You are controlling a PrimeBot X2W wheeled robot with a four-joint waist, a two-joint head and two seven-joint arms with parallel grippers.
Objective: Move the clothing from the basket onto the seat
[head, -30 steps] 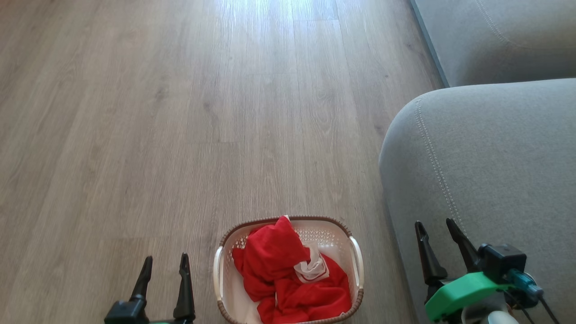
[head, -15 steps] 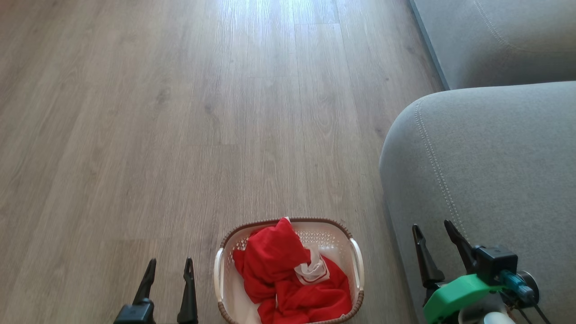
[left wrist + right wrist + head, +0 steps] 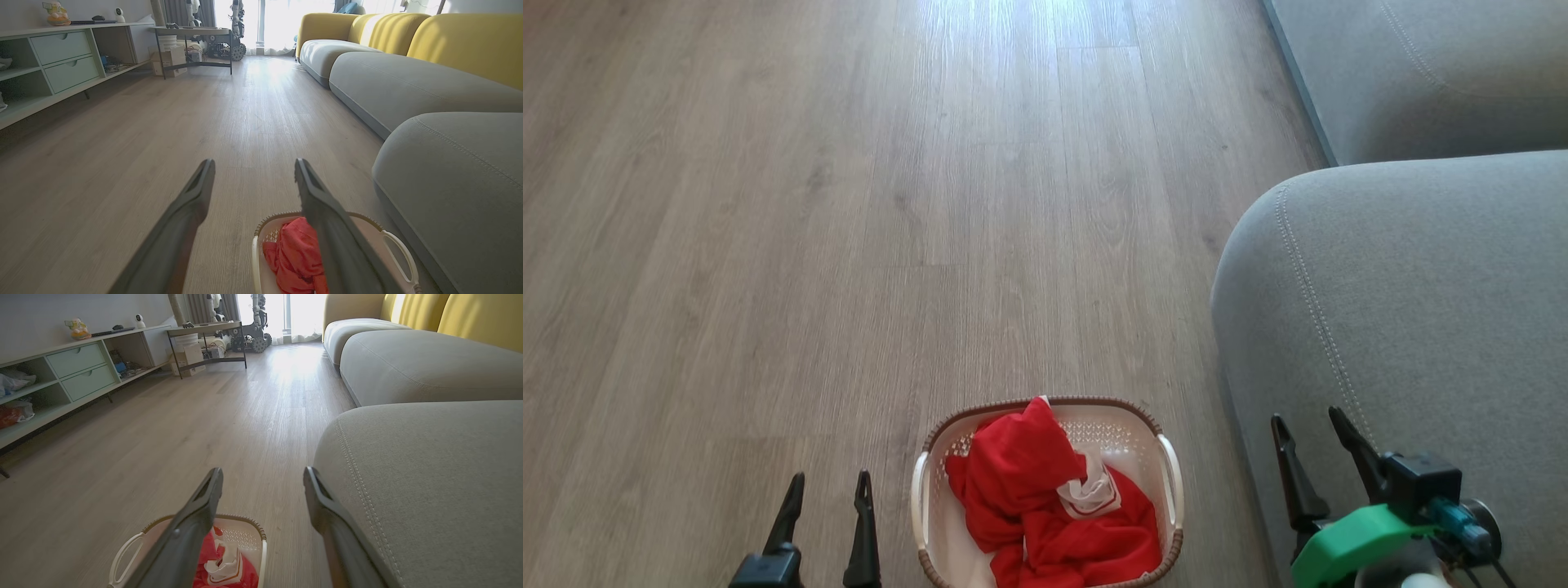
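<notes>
Plainly, the coming reach turns on the basket (image 3: 920,502) sitting in the gap between the two arms. Both hold nothing: the left gripper (image 3: 829,475) and the right gripper (image 3: 1304,415) each have their long dark fingers spread wide, pointing forward over the floor (image 3: 849,245).

From the left gripper the basket lies just to its right and below its fingertips. From the right gripper it lies to its left and lower, with a broader strip of floor between. By that, the left arm looks the nearer of the two, though neither is over the rim yet.

The clothing (image 3: 1045,498) is all inside the basket. It is a red heap that spreads slantwise from far left to near right, humped at the end far from the grippers, with a white collar band showing on the right gripper's side.

The seat (image 3: 1421,286) is just beside the right gripper, on its right, and well off to the right of the left one. A pick by the left arm would therefore likely mean carrying across the basket to reach it.
</notes>
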